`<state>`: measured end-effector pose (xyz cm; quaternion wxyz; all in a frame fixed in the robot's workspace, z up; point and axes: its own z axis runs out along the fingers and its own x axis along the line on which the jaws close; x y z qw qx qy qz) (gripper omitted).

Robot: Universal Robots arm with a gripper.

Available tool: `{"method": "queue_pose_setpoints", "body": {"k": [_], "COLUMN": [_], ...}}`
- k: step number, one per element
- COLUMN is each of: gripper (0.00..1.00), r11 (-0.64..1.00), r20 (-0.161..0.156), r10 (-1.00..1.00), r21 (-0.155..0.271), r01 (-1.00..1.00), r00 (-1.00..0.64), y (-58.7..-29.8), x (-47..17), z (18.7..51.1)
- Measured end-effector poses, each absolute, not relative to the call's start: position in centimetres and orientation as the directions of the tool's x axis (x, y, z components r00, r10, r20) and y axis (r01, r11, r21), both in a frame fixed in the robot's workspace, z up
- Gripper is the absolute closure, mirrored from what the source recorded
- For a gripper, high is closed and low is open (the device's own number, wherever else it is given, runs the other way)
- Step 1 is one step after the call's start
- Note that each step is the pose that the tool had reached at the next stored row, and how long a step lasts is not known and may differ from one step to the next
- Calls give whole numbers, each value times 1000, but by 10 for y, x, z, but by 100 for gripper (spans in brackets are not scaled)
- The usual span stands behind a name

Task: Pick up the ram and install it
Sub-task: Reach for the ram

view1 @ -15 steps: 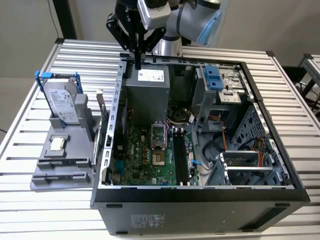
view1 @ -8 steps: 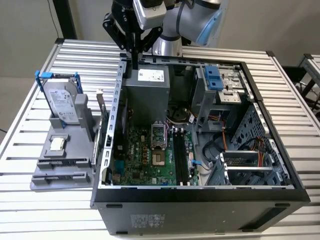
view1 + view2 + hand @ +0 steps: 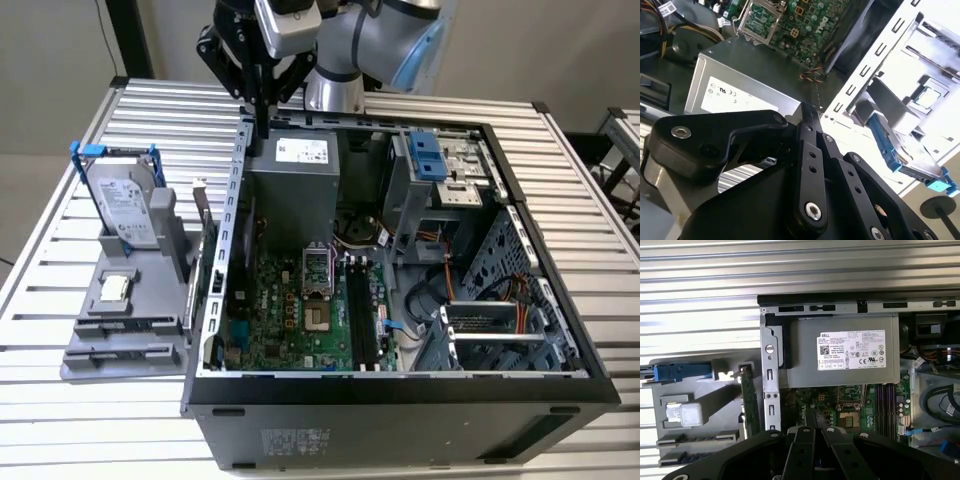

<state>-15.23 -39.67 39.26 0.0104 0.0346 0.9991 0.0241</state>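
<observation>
A: One thing first: where do we see the ram (image 3: 751,405)?

B: We see it in the first wrist view. It stands on edge in the gray holder (image 3: 715,405), just outside the computer case (image 3: 769,390), beside its side wall.

A: And the tool (image 3: 262,140)?

B: We find it above the case's corner, next to the power supply (image 3: 295,185) and clear of the ram. Its fingers are pressed together, and we see nothing between them.
</observation>
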Motion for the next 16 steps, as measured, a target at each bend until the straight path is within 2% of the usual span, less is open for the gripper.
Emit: {"method": "queue_pose_setpoints", "body": {"k": [16], "gripper": [100], "r11": [996], "r20": [-19], "r10": [70], "r21": [49], "r01": [69], "r00": [-997], "y": [-395], "x": [-174], "z": [393]}}
